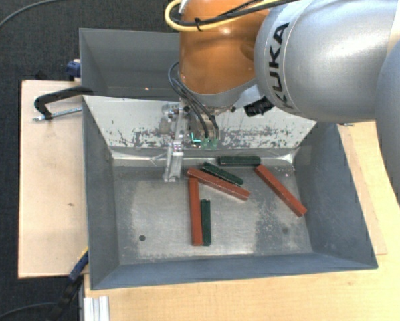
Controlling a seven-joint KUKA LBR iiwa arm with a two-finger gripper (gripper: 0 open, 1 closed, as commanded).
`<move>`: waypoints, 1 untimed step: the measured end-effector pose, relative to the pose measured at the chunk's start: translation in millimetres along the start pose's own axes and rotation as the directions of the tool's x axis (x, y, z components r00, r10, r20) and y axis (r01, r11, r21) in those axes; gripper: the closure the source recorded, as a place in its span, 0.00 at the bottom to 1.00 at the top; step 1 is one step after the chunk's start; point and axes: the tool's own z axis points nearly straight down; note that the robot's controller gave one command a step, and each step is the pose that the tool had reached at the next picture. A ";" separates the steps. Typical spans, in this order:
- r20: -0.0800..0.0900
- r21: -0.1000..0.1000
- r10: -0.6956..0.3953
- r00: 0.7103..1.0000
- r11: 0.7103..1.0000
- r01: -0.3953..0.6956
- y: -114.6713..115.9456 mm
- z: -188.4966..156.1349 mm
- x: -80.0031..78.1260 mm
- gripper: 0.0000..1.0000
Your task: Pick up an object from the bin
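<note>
Hanging low at the back of the grey metal bin [96, 212], my gripper [173, 169] points down at bare floor close under the rear wall, left of centre. I cannot tell whether it is apart or together, and I see nothing held in it.

Nearest to me is a long red-brown flat bar [219, 183] that lies slanted, its upper left end just beside my tip and its other end running down toward the right. A dark green flat bar [221, 174] lies along its upper side, touching it or nearly so. Behind these, near the rear wall, a second dark green bar [239, 160] lies level across the view.

From near the slanted bar's left end, another red-brown bar [195, 211] runs straight toward the front, with a shorter dark green bar [205, 223] tight against its right side. Well to the right, a third red-brown bar [280, 190] lies slanted by itself, apart from the others. My orange wrist cover [217, 39] sits above the rear wall.
</note>
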 end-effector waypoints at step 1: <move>-0.001 0.002 0.036 0.999 0.999 -0.036 -31.5 123.4 8.9 0.00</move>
